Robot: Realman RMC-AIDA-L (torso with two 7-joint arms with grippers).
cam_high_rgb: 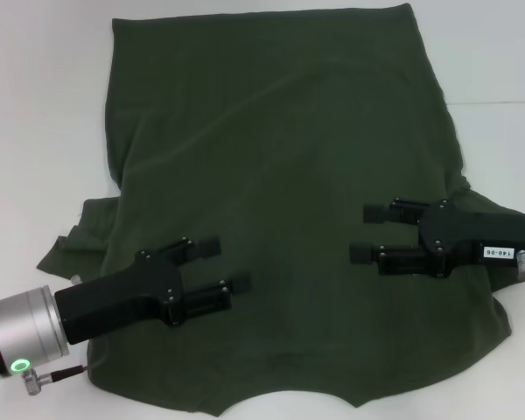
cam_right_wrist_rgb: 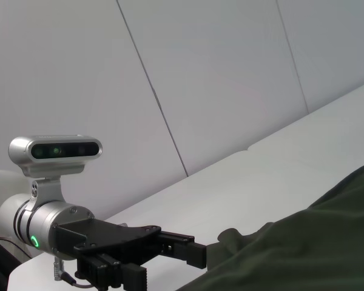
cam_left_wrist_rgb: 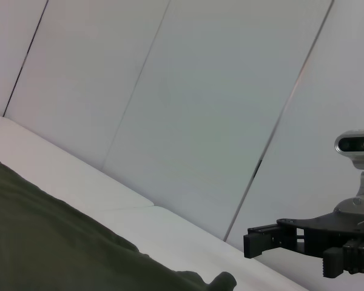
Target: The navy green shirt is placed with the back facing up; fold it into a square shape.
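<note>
White tabletop (cam_high_rgb: 35, 131) carries the shirt (cam_high_rgb: 280, 175), spread flat across most of the surface, plain side showing, its far edge toward 12 o'clock and a curved edge at 6 o'clock. One sleeve bunches out at about 9 o'clock – wrinkled, lying on the table. Pale wall panels (cam_left_wrist_rgb: 188, 91) with dark seams stand behind the table in both wrist views. Coming in from 8 o'clock, the left gripper (cam_high_rgb: 223, 265) is over the shirt's lower left part, its two fingers spread with nothing between them. Reaching in from 3 o'clock, the right gripper (cam_high_rgb: 367, 233) is over the lower right part – fingers likewise parted and empty (whether either touches the cloth is not clear). Both point toward each other, well apart.
</note>
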